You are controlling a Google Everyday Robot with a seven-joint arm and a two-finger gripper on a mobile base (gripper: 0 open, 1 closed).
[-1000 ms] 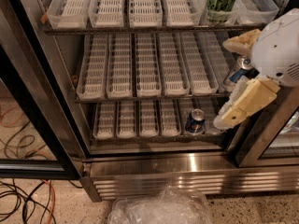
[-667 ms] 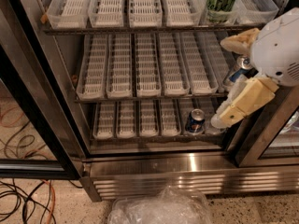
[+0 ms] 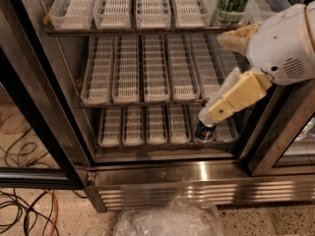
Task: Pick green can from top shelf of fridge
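The green can (image 3: 232, 2) stands upright in the second-from-right clear tray of the top shelf (image 3: 123, 14) of the fridge (image 3: 197, 173), at the top right of the camera view; its lid is cut off by the frame. My gripper (image 3: 212, 77) hangs from the white arm housing (image 3: 288, 43) at the right, in front of the middle rack and below the can. Its cream fingers (image 3: 231, 100) are spread apart and hold nothing. It does not touch the can.
A short blue-and-silver can (image 3: 204, 131) sits on the lowest rack, just under the lower finger. The black door frame (image 3: 34, 97) stands open at the left. A clear plastic bag (image 3: 170, 220) and cables (image 3: 24, 210) lie on the floor.
My gripper has shifted a little to the left and slightly up in front of the racks. The cans have not moved.
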